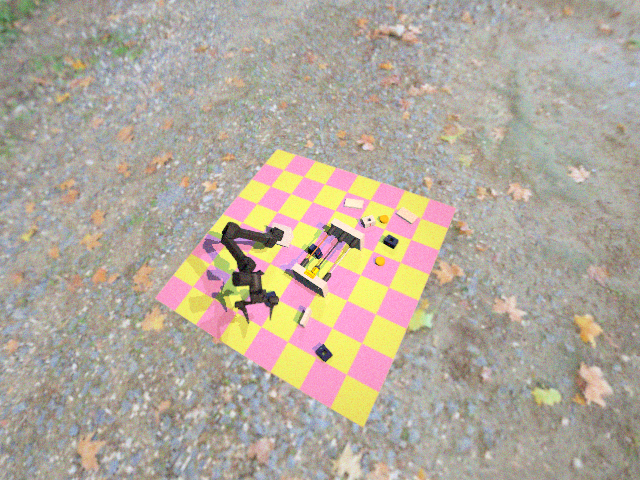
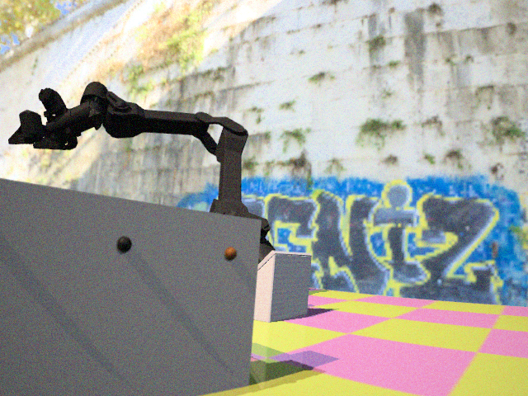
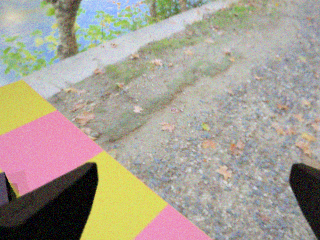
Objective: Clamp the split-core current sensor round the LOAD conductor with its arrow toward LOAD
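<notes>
My gripper (image 1: 259, 320) (image 3: 194, 167) is open and empty, in the air over the near-left part of the checkered mat. A small dark block (image 1: 271, 298), partly covered by the gripper, may be the sensor. Its shape and arrow cannot be made out. A dark piece (image 3: 4, 189) shows at the left edge of the wrist view. The conductors (image 1: 338, 259) run between two pale-topped end walls (image 1: 312, 282) (image 1: 347, 233) to the right of the arm. A yellow piece (image 1: 311, 272) sits by the nearer wall. The LOAD marking is not readable.
Dark blocks (image 1: 323, 352) (image 1: 390, 241) (image 1: 314, 251), a pale upright piece (image 1: 305, 316), a pale cube (image 1: 367, 221), flat pale plates (image 1: 354, 203) (image 1: 406, 215) and orange discs (image 1: 379, 261) (image 1: 384, 219) stand about. In the exterior view a grey wall (image 2: 128, 307) hides much of the mat.
</notes>
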You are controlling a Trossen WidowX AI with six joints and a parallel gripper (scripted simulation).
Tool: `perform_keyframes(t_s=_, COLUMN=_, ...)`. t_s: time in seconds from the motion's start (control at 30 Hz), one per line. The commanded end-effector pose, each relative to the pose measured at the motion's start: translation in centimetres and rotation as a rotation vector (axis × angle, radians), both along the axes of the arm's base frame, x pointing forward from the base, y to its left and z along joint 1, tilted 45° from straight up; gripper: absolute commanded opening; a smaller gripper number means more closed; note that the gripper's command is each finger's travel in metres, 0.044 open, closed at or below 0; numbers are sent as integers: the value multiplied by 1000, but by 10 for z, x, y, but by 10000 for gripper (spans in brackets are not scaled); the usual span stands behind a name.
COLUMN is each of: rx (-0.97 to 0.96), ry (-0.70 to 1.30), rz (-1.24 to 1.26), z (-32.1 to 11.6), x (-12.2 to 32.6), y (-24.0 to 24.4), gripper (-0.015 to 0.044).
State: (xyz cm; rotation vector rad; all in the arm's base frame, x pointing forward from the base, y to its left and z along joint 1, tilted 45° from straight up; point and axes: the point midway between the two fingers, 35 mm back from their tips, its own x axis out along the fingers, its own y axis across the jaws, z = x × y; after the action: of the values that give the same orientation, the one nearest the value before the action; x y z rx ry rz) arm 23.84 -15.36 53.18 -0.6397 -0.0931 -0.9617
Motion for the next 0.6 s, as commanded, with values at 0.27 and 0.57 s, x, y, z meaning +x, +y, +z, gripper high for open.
perform_keyframes(t_s=0.27, rx=386, ry=-6, rz=732, z=-145, x=74, y=105, gripper=440)
perform_keyframes(t_s=0.57, rx=615, ry=49, rz=977, z=-209, x=77, y=154, gripper=440)
